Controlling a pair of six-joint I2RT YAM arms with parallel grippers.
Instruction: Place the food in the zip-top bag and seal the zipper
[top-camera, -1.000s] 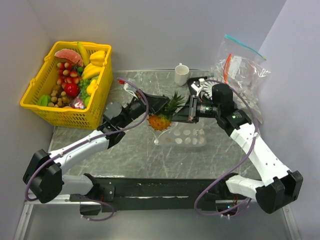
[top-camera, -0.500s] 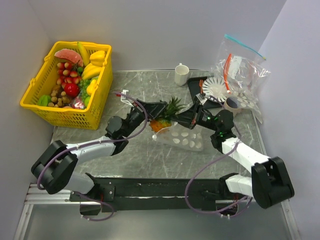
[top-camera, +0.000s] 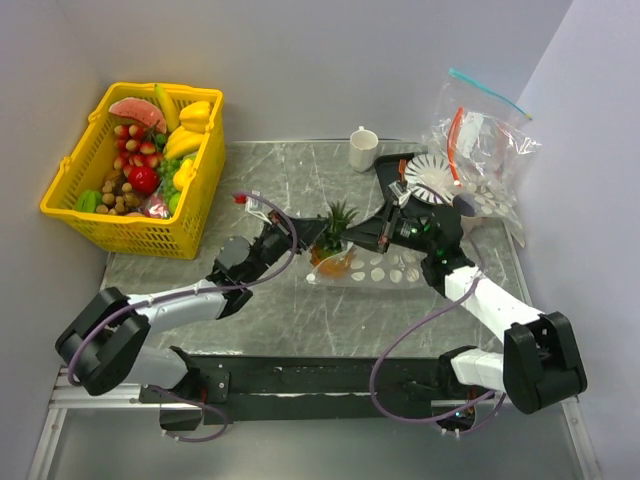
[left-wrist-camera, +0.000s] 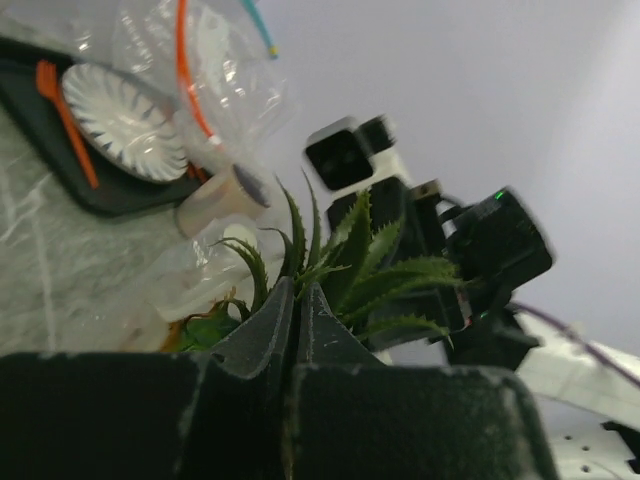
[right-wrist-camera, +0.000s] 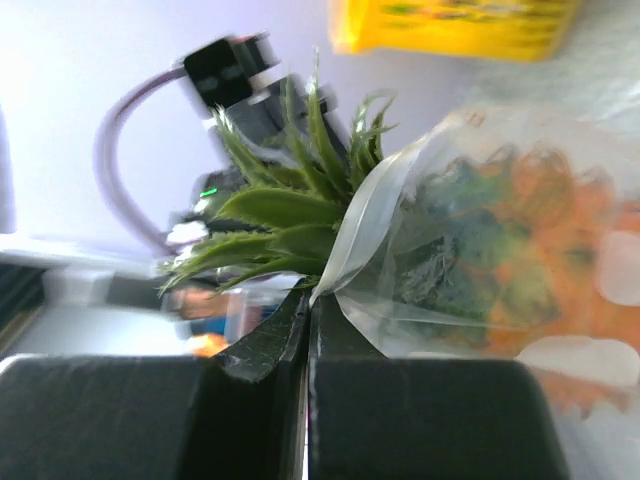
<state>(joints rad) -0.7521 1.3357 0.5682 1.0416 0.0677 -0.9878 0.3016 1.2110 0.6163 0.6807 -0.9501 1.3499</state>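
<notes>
The pineapple (top-camera: 335, 262) sits with its orange body inside the mouth of the dotted zip-top bag (top-camera: 385, 272) at mid-table; its green crown (top-camera: 337, 218) sticks up out of it. My left gripper (top-camera: 310, 243) is shut on the crown leaves (left-wrist-camera: 390, 275), its tips (left-wrist-camera: 297, 290) pressed together. My right gripper (top-camera: 365, 238) is shut on the bag's pale zipper strip (right-wrist-camera: 370, 215), holding the mouth edge up; the pineapple shows through the plastic (right-wrist-camera: 540, 230). The strawberries (top-camera: 135, 145) and the red apple (top-camera: 143, 178) lie in the yellow basket.
The yellow basket (top-camera: 140, 235) stands at the back left with bananas and a watermelon slice. A white cup (top-camera: 363, 148) stands at the back. A black tray with a paper plate (top-camera: 430, 172), a tape roll (top-camera: 462, 205) and other clear bags (top-camera: 480, 140) are at the back right.
Both grippers have come lower and nearer. The pineapple has gone down from above the bag into its mouth, now upright. The right arm has come down a little.
</notes>
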